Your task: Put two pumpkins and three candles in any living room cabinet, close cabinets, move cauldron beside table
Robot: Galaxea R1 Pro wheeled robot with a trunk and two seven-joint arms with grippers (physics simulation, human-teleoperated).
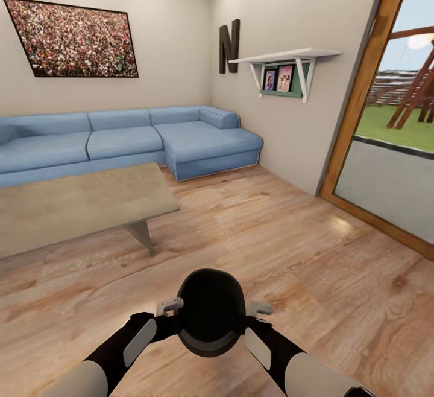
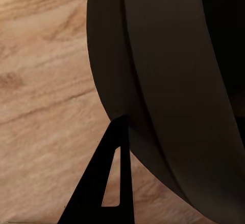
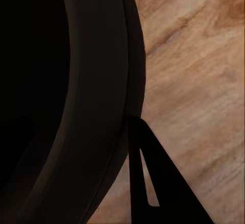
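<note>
Head view: cauldron [image 1: 210, 312] clear of table [image 1: 78, 204] edge.

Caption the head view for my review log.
Both grippers clamp a round black cauldron above the wood floor, near a low rectangular grey table.

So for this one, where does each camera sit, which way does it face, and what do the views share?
Head view: high on the robot, looking forward and down over both arms holding the cauldron above the wooden floor; table and sofa ahead.
Left wrist view: by the left pincer, along a dark finger against the cauldron's wall.
Right wrist view: by the right pincer, along its finger at the cauldron's rim.
Shared: all three show the cauldron and floor.
</note>
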